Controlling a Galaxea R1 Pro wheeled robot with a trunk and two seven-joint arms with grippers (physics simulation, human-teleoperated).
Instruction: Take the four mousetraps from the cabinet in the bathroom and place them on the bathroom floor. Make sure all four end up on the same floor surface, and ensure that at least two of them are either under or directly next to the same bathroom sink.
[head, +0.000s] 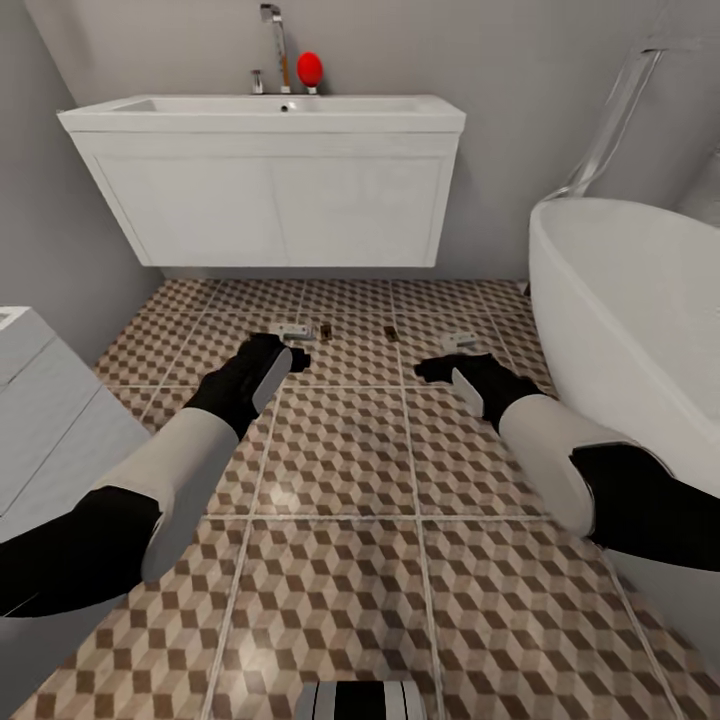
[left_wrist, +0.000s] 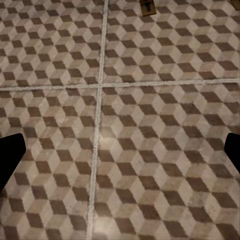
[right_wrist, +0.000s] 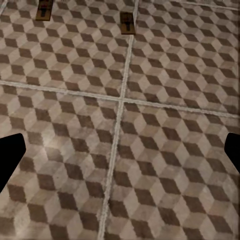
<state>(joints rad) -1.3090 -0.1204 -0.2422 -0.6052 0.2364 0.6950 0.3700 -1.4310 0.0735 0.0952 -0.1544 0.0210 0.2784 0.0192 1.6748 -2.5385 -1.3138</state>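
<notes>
My two pincers, left (head: 296, 358) and right (head: 432, 368), hang spread open and empty over the cube-patterned bathroom floor (head: 340, 470). Two mousetraps (head: 326, 329) (head: 390, 332) lie on tiles before the white sink (head: 262, 118), bathtub (head: 620, 290) alongside.

White bathtub (head: 620, 300) at right — red ball (head: 310, 68) beside tap; grey wall (head: 520, 60).
</notes>
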